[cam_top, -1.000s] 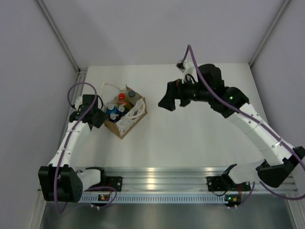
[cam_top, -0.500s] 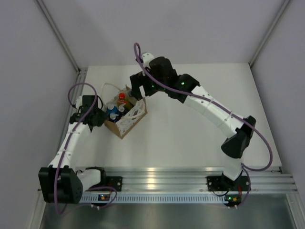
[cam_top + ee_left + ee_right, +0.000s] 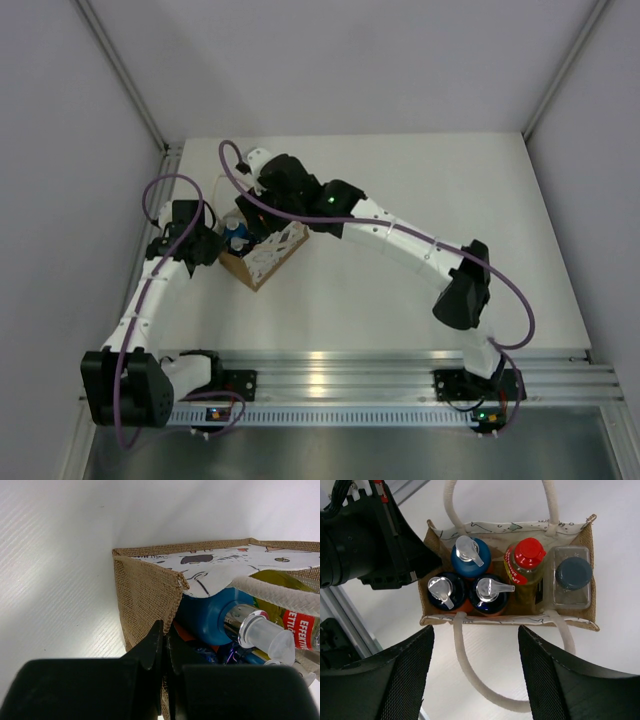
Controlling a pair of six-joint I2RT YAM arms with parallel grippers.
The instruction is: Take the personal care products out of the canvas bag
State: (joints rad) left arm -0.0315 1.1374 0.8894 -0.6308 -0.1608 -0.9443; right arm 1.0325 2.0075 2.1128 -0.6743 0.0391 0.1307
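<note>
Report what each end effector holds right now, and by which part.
Left end effector: shut on the tan-brown canvas bag with white cord handles, pinching the top edge of one end wall. Right end effector: open above the bag, holding nothing.

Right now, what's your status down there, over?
Left gripper shut on wall of canvas bag. Right gripper open above it. Five bottles all inside. Cord handle loops past near rim.
</note>
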